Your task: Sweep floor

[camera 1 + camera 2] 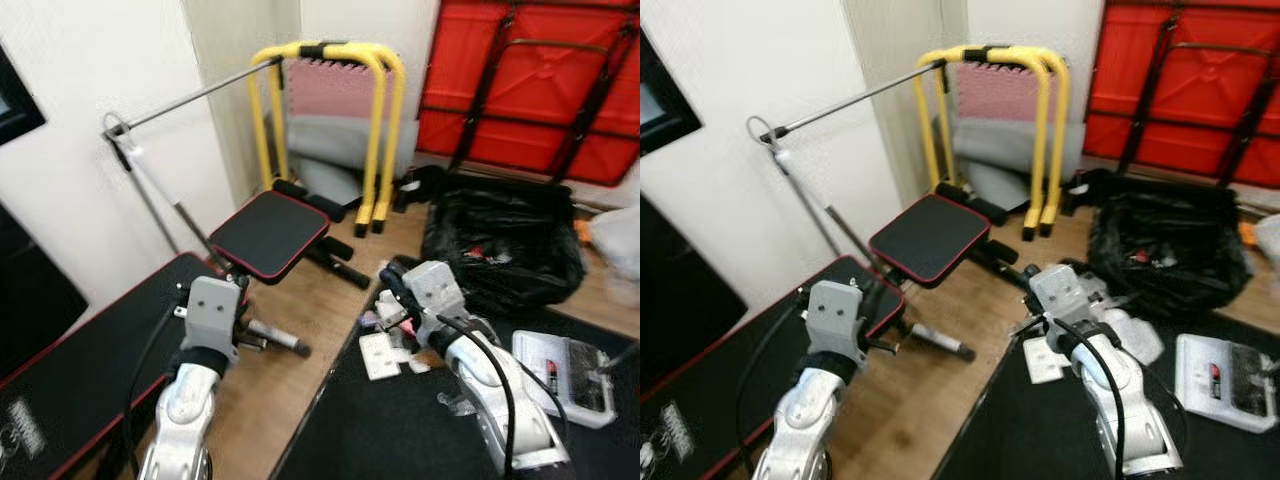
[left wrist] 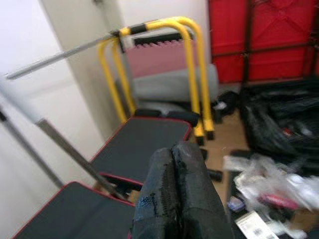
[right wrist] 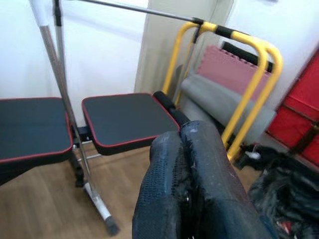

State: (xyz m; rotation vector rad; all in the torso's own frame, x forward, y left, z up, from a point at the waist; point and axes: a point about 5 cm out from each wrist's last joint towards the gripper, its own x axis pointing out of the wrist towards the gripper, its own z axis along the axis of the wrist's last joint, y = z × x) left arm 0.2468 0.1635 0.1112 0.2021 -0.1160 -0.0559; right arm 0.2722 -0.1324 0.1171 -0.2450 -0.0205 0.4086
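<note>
While both raised, left claw (image 2: 179, 199), right claw (image 3: 192, 194) pressed closed.

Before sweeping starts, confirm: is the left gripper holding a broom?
No: in the left wrist view the left gripper has its two black fingers pressed together with nothing between them, pointing toward the black bench pad.

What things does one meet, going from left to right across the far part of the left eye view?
Long silver bar leaning from the white wall → yellow tube frame with the pink foam mat inside it → black plastic bag on the wooden floor → folded red table against the wall.
</note>
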